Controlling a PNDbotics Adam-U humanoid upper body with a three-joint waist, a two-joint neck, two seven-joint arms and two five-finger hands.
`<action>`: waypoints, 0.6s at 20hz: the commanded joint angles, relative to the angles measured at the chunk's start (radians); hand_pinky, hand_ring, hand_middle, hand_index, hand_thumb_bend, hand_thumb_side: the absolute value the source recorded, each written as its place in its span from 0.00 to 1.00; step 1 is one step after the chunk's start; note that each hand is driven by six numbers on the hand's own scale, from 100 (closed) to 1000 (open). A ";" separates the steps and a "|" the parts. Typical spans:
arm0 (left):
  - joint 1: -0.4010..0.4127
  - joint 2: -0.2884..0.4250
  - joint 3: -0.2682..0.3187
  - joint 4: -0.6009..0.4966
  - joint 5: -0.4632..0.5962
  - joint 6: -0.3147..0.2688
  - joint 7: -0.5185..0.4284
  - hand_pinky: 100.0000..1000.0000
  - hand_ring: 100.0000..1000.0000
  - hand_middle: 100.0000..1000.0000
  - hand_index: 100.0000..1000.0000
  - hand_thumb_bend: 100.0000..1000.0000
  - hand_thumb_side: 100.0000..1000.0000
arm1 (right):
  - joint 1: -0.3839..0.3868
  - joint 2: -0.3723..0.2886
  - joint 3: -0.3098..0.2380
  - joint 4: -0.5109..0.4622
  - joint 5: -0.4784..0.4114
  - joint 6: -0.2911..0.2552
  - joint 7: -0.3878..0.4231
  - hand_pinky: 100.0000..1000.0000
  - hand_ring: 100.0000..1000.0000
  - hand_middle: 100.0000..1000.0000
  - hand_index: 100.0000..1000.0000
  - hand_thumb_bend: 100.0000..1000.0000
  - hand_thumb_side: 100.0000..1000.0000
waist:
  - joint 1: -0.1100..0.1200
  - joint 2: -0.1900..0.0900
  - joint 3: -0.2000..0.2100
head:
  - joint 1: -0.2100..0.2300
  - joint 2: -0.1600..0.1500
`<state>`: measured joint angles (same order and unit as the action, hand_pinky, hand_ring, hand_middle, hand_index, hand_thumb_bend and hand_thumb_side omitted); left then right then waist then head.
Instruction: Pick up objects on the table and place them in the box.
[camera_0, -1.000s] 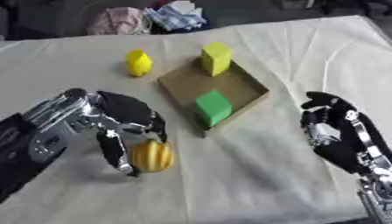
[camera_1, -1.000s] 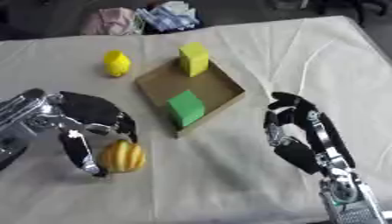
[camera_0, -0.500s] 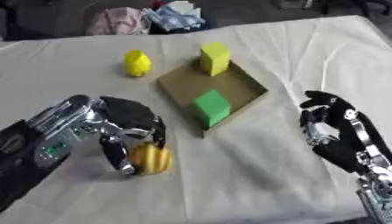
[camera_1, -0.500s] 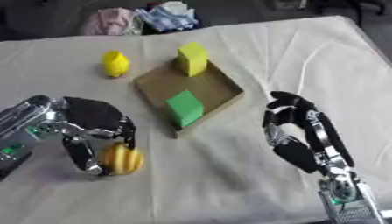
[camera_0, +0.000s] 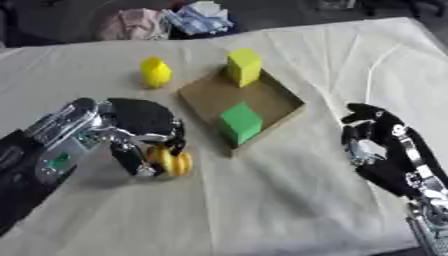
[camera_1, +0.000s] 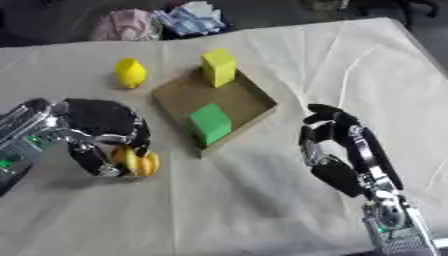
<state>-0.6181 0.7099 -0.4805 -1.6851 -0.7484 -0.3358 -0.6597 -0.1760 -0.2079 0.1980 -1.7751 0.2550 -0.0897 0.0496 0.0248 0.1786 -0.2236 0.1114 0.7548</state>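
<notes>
Left robot hand (camera_0: 140, 127) curls around an orange ridged fruit (camera_0: 171, 161) on the desk (camera_0: 289, 210), its long axis level; right robot hand (camera_0: 381, 150) idles, fingers relaxed.

Count, one frame:
- Box (camera_0: 206, 95): 1, brown, open top.
- Blocks: 2. One green block (camera_0: 240, 123), one yellow block (camera_0: 244, 66).
- Yellow rounded object (camera_0: 156, 72): 1.
- Orange-yellow round object (camera_0: 171, 160): 1.
- Robot hands: 2. Left robot hand (camera_0: 140, 129), right robot hand (camera_0: 374, 145).
- Cloth bundles (camera_0: 166, 22) at far edge: number cannot be told.
</notes>
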 joint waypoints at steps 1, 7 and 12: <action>-0.066 0.036 0.049 -0.007 0.012 0.034 0.008 0.43 0.38 0.41 0.53 0.21 0.00 | -0.007 -0.013 -0.002 -0.012 0.002 -0.001 0.000 0.56 0.52 0.61 0.81 0.00 0.33 | 0.006 -0.022 -0.001 | 0.000 -0.008; -0.198 -0.067 0.089 0.124 -0.058 0.107 0.009 0.47 0.41 0.44 0.57 0.25 0.00 | -0.005 -0.012 0.005 -0.010 -0.001 -0.001 0.005 0.56 0.52 0.61 0.81 0.00 0.32 | 0.004 -0.023 -0.018 | 0.010 -0.008; -0.269 -0.192 0.094 0.261 -0.142 0.136 0.049 0.50 0.44 0.47 0.60 0.27 0.01 | -0.008 -0.009 0.018 -0.010 -0.007 -0.003 0.017 0.56 0.52 0.61 0.81 0.00 0.32 | 0.003 -0.023 -0.034 | 0.036 -0.010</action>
<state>-0.8619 0.5308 -0.4028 -1.4453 -0.8686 -0.2055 -0.6234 -0.1756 -0.2076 0.2144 -1.7750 0.2534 -0.0906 0.0621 0.0248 0.1786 -0.2586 0.1391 0.7547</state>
